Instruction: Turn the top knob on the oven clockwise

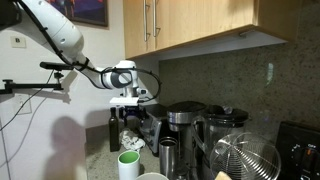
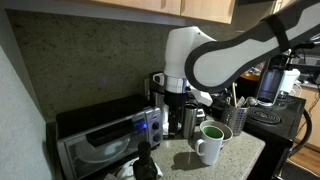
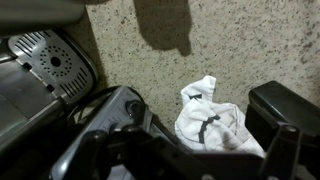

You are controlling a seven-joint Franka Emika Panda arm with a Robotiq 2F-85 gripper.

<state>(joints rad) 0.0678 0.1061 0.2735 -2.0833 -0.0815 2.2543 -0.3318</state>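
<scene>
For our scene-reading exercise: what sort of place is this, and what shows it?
Probably a home kitchen: wooden wall cabinets over a speckled countertop, with a toaster oven, a coffee maker and a mug on it.

Light countertop (image 2: 246, 152), oven (image 2: 100, 142), white mug (image 2: 210, 146), coffee maker (image 2: 180, 118), crumpled white cloth (image 3: 208, 118)

The arm (image 2: 235, 55) is made up of smooth, rounded white segments, as seen in both exterior views. A white wrist joint (image 1: 122, 75) ringed in black is followed by the black gripper (image 1: 130, 110). A thin black cable (image 1: 152, 82) is looped beside the wrist. In the wrist view, matte black, angular fingers (image 3: 88, 152) are seen.
</scene>
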